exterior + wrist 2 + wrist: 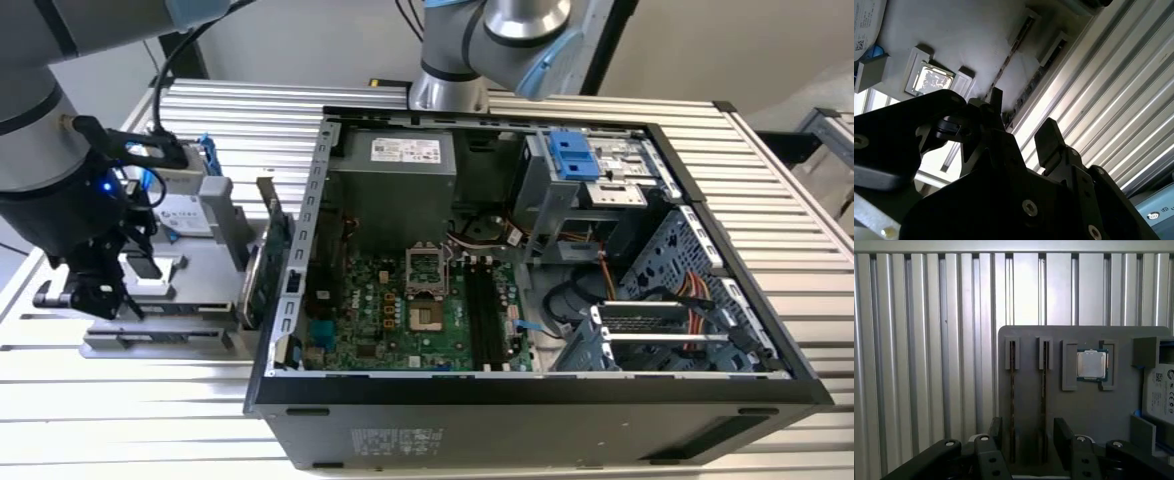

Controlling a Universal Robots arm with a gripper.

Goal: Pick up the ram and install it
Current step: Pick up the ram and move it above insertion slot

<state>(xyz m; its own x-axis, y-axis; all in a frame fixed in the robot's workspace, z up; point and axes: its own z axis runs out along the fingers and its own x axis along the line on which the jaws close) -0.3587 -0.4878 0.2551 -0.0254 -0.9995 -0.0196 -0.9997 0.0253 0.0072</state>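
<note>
currently the black two-finger gripper (pixel 1029 437) hangs over the flat grey plastic holder (pixel 1024 340), jaws wide and empty. the thin, dark circuit-board ram stick (pixel 1044 400) stands edgewise in one slot: light, stiff, probably brittle; best pinched across its flat faces mid-length.

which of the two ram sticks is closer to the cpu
The ram stick in the slot next to the cpu; the other stick stands one slot farther off, by the holder edge.

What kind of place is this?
Probably a robot workshop for building computers: a robot arm, an open computer case on a ribbed metal table, and ram sticks in a grey tray.
</note>
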